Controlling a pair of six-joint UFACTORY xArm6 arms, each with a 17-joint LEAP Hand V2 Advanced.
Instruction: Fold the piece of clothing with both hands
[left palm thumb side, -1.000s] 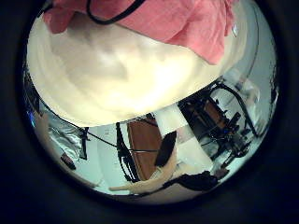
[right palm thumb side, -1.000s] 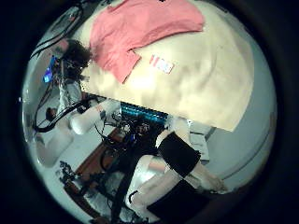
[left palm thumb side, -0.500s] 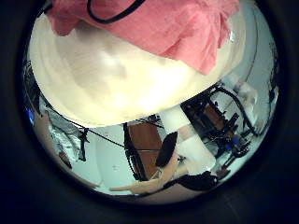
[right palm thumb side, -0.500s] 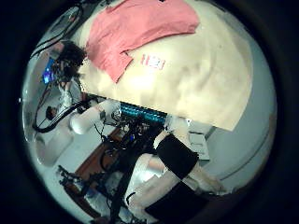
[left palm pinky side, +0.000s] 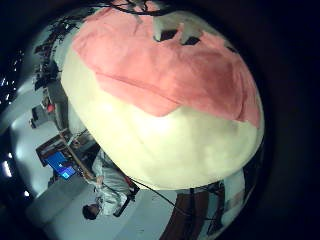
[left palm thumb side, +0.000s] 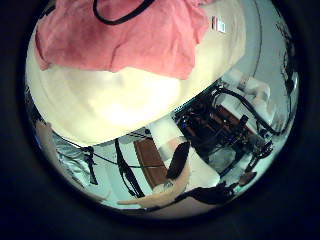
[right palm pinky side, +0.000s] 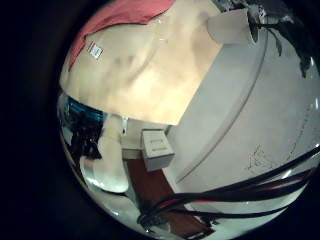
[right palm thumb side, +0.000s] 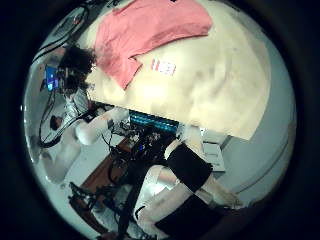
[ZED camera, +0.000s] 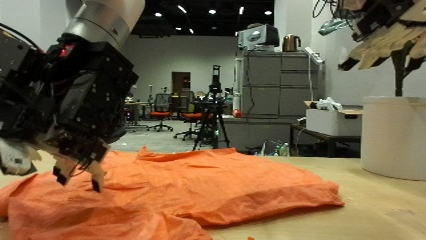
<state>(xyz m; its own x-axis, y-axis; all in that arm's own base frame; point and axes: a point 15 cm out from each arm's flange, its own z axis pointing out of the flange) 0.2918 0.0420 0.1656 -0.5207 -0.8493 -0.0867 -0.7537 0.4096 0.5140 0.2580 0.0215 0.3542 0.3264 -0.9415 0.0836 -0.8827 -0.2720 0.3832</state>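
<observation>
The orange shirt (ZED camera: 187, 190) lies spread and rumpled on the table (ZED camera: 386, 215), not yet folded. One hand (ZED camera: 73, 105) hangs low over one side of the shirt, its fingers pointing down with tips just above the cloth and nothing caught in them. The other hand (ZED camera: 386, 30) is raised high, past the other side of the shirt, fingers loosely spread and empty; which is left or right I cannot tell. A small tag (right palm thumb side: 163, 67) lies on the table just beside the shirt. The risk, as I judge it: the low hand pinches only a top wrinkle, so the cloth bunches instead of folding, or one hand drags the shirt toward the table edge while the high one lags.
</observation>
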